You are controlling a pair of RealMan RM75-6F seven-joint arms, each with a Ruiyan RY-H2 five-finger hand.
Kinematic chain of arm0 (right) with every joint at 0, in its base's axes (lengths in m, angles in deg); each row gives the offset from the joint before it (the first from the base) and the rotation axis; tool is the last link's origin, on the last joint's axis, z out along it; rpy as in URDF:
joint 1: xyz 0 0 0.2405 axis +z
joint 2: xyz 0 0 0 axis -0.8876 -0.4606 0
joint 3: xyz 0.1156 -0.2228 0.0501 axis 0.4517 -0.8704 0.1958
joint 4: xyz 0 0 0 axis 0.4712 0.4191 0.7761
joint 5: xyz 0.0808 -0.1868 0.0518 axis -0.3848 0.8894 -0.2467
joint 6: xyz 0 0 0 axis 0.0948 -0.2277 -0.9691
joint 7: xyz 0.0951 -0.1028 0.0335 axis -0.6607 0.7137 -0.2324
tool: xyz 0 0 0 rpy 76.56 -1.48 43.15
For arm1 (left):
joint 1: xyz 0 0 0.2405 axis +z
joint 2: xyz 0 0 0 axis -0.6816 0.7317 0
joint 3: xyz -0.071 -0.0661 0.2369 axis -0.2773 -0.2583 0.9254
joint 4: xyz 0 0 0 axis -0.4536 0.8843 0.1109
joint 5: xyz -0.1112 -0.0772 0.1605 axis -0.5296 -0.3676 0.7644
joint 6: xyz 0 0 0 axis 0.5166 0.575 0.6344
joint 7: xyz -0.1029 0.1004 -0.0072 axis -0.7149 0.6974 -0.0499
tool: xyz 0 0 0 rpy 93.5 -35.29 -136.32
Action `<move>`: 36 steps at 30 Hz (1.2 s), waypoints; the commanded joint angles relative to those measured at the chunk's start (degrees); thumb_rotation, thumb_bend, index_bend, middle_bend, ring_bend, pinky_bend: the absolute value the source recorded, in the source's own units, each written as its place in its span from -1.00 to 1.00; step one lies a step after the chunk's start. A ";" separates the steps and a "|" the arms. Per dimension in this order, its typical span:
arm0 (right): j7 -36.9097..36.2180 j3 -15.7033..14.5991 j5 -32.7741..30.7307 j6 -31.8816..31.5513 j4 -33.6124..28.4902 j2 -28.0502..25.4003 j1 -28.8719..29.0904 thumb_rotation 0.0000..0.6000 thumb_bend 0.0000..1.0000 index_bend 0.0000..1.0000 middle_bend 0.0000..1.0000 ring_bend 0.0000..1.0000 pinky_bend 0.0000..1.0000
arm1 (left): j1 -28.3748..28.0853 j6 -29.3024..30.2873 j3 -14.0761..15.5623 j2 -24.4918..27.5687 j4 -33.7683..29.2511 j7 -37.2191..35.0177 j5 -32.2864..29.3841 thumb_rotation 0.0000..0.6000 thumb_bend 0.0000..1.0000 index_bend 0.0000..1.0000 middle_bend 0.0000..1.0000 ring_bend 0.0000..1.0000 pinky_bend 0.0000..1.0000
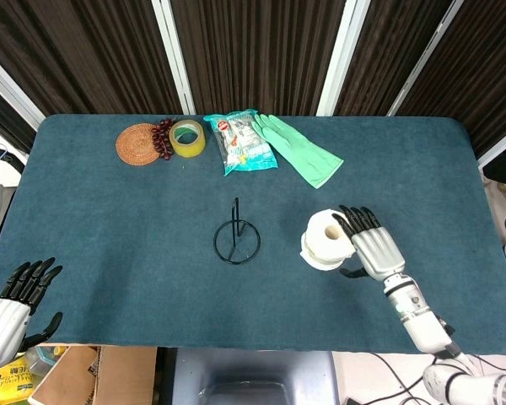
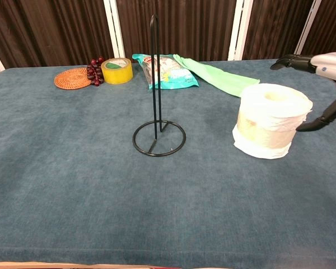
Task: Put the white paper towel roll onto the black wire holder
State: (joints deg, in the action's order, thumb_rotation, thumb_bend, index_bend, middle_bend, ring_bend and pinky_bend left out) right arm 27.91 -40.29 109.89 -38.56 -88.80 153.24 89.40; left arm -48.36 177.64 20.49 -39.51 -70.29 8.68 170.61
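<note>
The white paper towel roll stands upright on the table, right of centre. The black wire holder stands bare at the table's middle, its post upright. My right hand is open just right of the roll, its fingers stretched over the roll's right side and the thumb low beside it; I cannot tell whether it touches. At the near left corner my left hand rests open, seen in the head view only.
Along the far edge lie a woven coaster, dark beads, a yellow tape roll, a snack bag and a green rubber glove. The blue cloth table spreads between them and the holder.
</note>
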 commanded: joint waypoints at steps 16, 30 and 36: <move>6.26 1.31 -25.28 13.86 5.44 2.77 12.59 1.00 -0.82 -0.97 -1.00 -1.00 -1.00 | 0.04 -0.04 -0.06 0.00 0.00 -0.01 0.03 1.00 -0.17 -1.00 -1.00 -1.00 -0.88; -3.84 0.55 -16.62 6.58 5.73 2.48 10.20 1.00 -0.72 0.74 0.31 0.24 -0.01 | 0.05 -0.06 -0.09 0.00 0.00 -0.01 0.05 1.00 -0.17 -1.00 -1.00 -1.00 -0.88; -16.25 2.25 -5.17 -2.72 1.21 -0.85 5.82 1.00 -0.72 0.74 0.31 0.24 0.00 | 0.06 -0.07 -0.10 0.00 0.00 -0.01 0.06 1.00 -0.17 -1.00 -1.00 -1.00 -0.88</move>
State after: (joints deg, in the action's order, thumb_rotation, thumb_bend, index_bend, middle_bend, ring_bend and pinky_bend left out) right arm 17.36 -39.10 99.53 -36.75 -84.91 154.47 97.67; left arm -48.29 177.57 20.39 -39.50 -70.29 8.67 170.66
